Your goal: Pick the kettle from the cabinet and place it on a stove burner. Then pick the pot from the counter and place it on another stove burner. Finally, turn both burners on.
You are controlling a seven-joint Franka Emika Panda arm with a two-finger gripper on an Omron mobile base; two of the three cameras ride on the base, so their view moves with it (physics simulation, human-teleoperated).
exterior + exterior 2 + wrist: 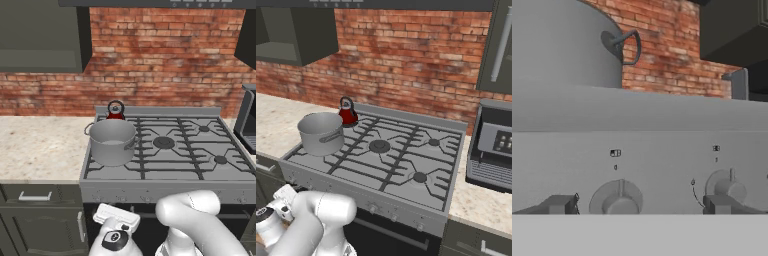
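The grey pot (112, 143) stands on the front-left stove burner, and the small red kettle (115, 111) sits on the rear-left burner just behind it. Both also show in the right base view, the pot (321, 132) and the kettle (347, 113). My gripper (641, 204) is open and low in front of the stove's control panel (662, 160). Its fingertips (559, 204) straddle a round knob (617, 198) without touching it. A second knob (727, 187) sits by the right fingertip. The pot's wall and loop handle (629, 46) rise above the panel.
Three burners (164, 142) lie bare under the grates. The beige counter (40, 145) runs left of the stove, under a dark wall cabinet (291, 35). A coffee machine (493, 145) stands right of the stove, below a cabinet door with a long bar handle (500, 47).
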